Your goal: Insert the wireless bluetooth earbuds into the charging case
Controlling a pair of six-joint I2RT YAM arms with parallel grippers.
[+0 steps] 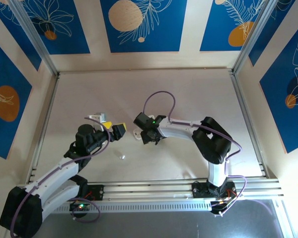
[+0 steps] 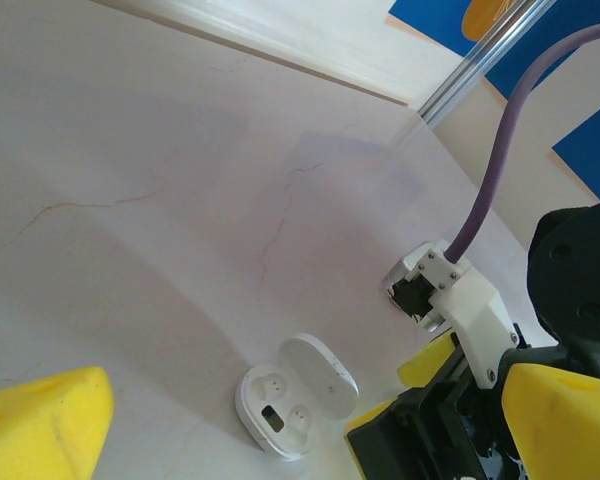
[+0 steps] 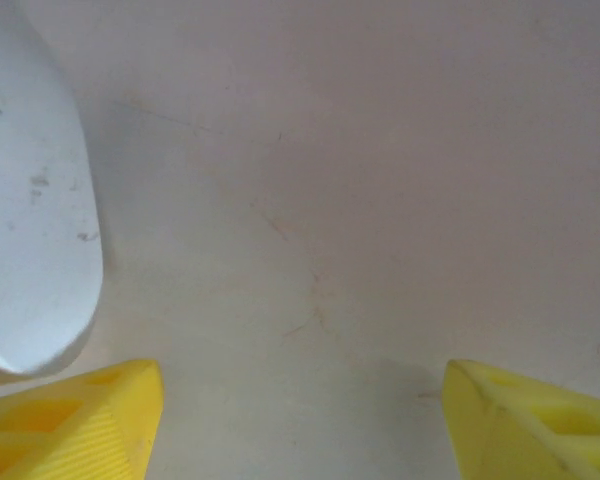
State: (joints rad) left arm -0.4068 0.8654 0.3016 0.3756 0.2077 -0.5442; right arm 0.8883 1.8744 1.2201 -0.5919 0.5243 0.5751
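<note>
We see L pincer [image 1: 114, 128] wide, empty. R pincer [image 3: 300, 395] also wide, empty, beside open white pebble-shaped plastic case [image 2: 298, 400] on pale desk [image 2: 130, 250].

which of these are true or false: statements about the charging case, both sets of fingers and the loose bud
1. The white charging case has its lid open. True.
2. The right fingers grip an earbud. False: they stand apart over bare table, with nothing between them.
3. The left fingers are open. True.
4. The case sits against the far wall. False: it lies near the table's middle, beside the right fingers.
5. A tiny white bud lies loose on the table, apart from the case. True.
</note>
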